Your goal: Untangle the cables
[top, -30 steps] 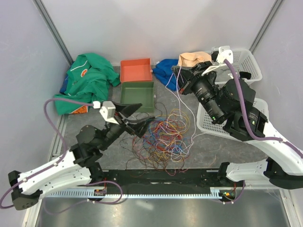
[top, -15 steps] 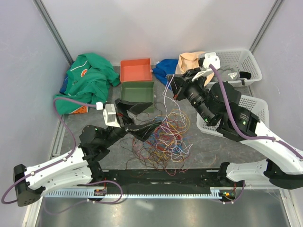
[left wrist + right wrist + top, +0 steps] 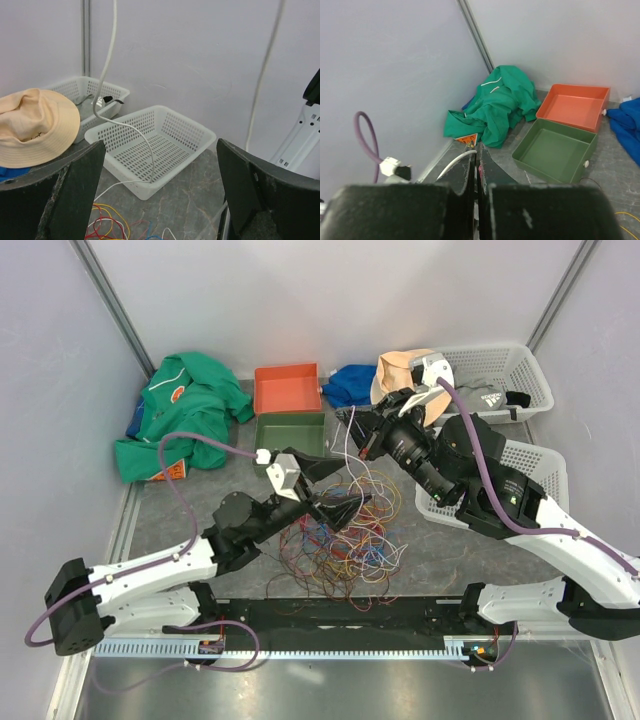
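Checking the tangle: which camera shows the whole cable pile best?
Top external: the whole cable pile lies spread between the arms. Left wrist catches only a few yellow and red loops plus one white cable; right wrist, that cable pinched in the shut right claw.

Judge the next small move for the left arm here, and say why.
Probably lower the open left gripper and close it on the white cable just above the tangle. The right gripper is shut on that cable and holds it raised, its lower end running into the tangle, while the left jaws hang wide apart above, holding nothing.
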